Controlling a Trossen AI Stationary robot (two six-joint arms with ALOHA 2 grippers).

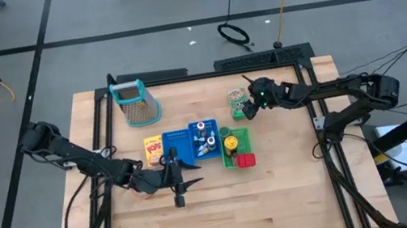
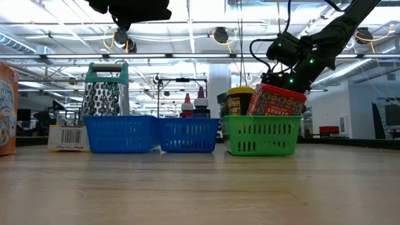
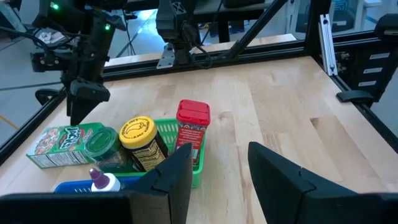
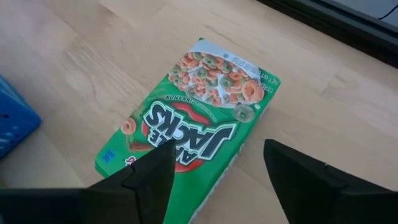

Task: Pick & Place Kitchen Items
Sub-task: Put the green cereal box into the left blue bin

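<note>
The right gripper [image 1: 249,109] hangs at the table's two o'clock, fingers apart, over the green cereal box [image 4: 186,130] lying flat on the wood, gripping nothing. The left gripper [image 1: 175,185] waits just left of centre, fingers apart and empty. At centre, the green tray [image 3: 196,167] holds the yellow-lidded jar [image 3: 140,140] and red block [image 3: 191,124].

The blue basket [image 4: 12,127] was cut off at the edge; tiny bottles' [image 1: 205,136] labels were too small to read
</note>
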